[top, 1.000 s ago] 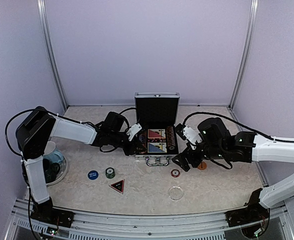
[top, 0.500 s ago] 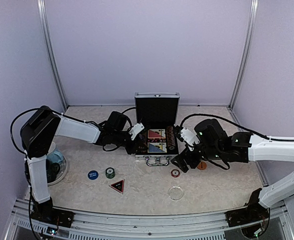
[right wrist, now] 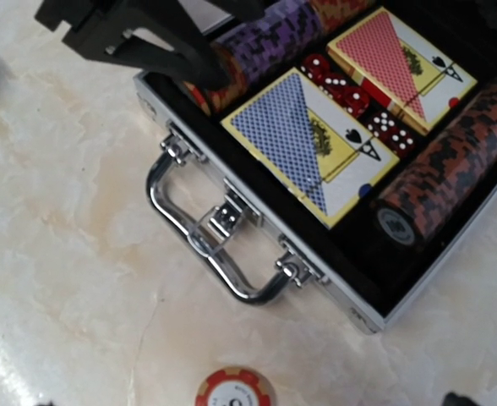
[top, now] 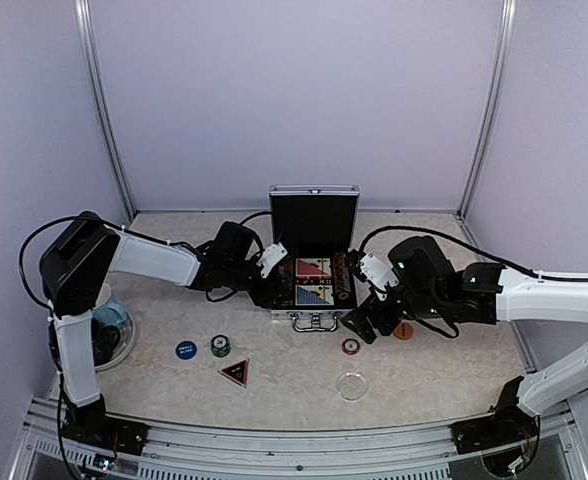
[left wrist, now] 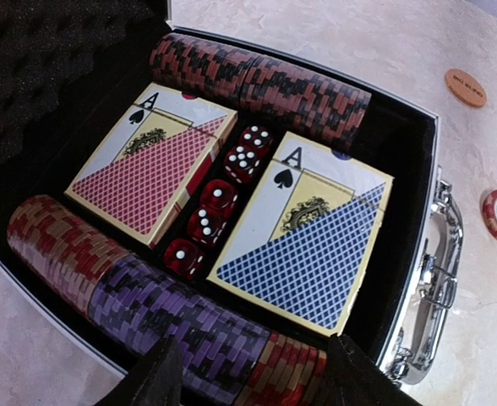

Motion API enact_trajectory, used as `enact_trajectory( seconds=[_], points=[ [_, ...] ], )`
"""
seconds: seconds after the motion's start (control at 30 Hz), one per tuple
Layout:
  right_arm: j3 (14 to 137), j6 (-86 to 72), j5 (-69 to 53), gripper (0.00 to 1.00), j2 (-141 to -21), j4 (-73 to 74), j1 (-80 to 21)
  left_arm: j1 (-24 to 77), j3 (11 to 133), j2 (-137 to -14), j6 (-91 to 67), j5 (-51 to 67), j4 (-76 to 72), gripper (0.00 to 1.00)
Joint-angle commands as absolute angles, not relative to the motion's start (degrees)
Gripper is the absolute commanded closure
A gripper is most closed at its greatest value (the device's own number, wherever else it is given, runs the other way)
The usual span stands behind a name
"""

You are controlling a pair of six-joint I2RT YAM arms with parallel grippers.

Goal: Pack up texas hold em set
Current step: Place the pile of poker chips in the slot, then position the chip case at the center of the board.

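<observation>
1. At mid-table, the open silver aluminium briefcase [top: 312,318] holds 2 card decks [left wrist: 303,228] and chip rows [left wrist: 189,313].
2. Loose: red-white chip [top: 350,346], orange round button [top: 404,331], blue round button [top: 185,349], green chip [top: 220,345], dark triangle marker [top: 234,373].
3. Left gripper [left wrist: 257,372] and right gripper [top: 364,322]: both spread, empty.

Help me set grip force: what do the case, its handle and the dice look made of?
Case: likely aluminium, with a silver rim and dull, brushed-looking glints along its edges. Handle: polished, chrome-like metal with mirror-bright highlights. Dice: probably hard plastic, glossy deep red, perhaps slightly translucent, with white pips.
</observation>
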State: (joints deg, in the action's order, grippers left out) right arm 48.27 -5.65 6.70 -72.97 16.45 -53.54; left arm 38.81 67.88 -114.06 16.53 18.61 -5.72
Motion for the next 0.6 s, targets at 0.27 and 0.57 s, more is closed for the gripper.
enact_trajectory(
  seconds=[0.27, 0.57],
  points=[
    [50.18, -7.43, 6.15, 0.01, -71.93, 16.79, -53.10, 38.41, 59.53, -103.51, 5.59, 12.33, -17.22, 0.06],
    [49.97, -7.90, 5.34, 0.01, -73.64, 15.61, -53.17, 43.14, 57.17, -100.28, 5.23, 3.46, -14.61, 0.01]
  ],
)
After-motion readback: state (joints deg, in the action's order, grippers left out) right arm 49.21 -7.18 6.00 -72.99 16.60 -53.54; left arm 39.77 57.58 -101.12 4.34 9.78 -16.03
